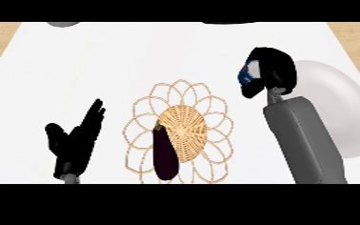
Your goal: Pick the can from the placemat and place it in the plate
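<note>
Nearest, toward the counter's (84,52) near edge, the left hand (74,140) rests open with its fingers straight and pointing up, holding nothing, just left of the placemat (211,109). That woven mat lies at the middle of the near edge, and the aubergine (165,152) on it lies with its long axis running near to far. No can is left on the mat.

Farther back and to the right, the right hand (271,74) is raised with its fingers curled round the can (245,74), of which only a blue patch shows at the hand's left side; its axis cannot be told. The plate (327,88), white and by the counter's right edge, lies just right of the hand and partly behind the forearm. So the move left is probably a short carry rightward and down, with nothing in between.
</note>
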